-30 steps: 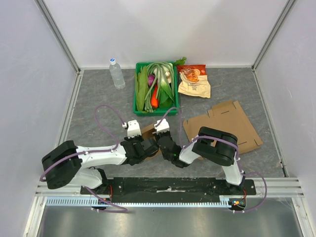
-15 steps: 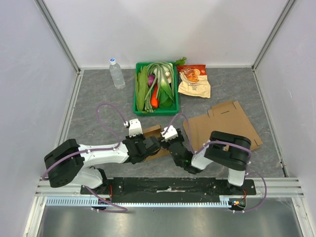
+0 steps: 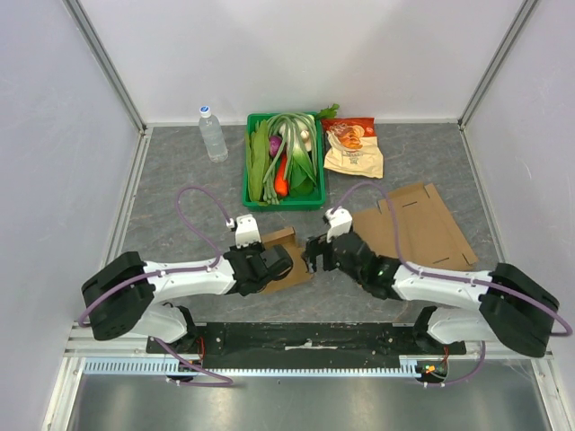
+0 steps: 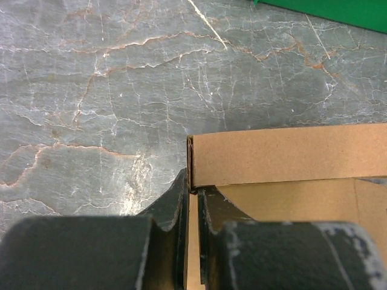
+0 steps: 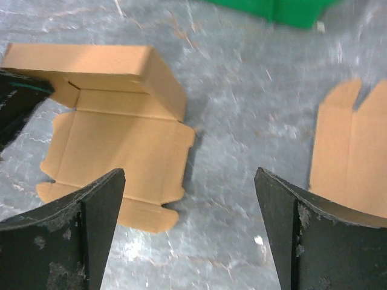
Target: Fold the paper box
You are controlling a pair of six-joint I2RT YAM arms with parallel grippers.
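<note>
In the left end effector (image 4: 193,188), clamped nearly shut: the box (image 4: 284,148) wall, held upright, likely as anchor. Right end effector (image 5: 187,181) gapes wide, empty, box just ahead.

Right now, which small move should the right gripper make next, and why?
Probably bring the open right gripper left and down to the nearest flat flap of the box and lift it: the left gripper pinches one raised wall, and that flap lies flat.
</note>
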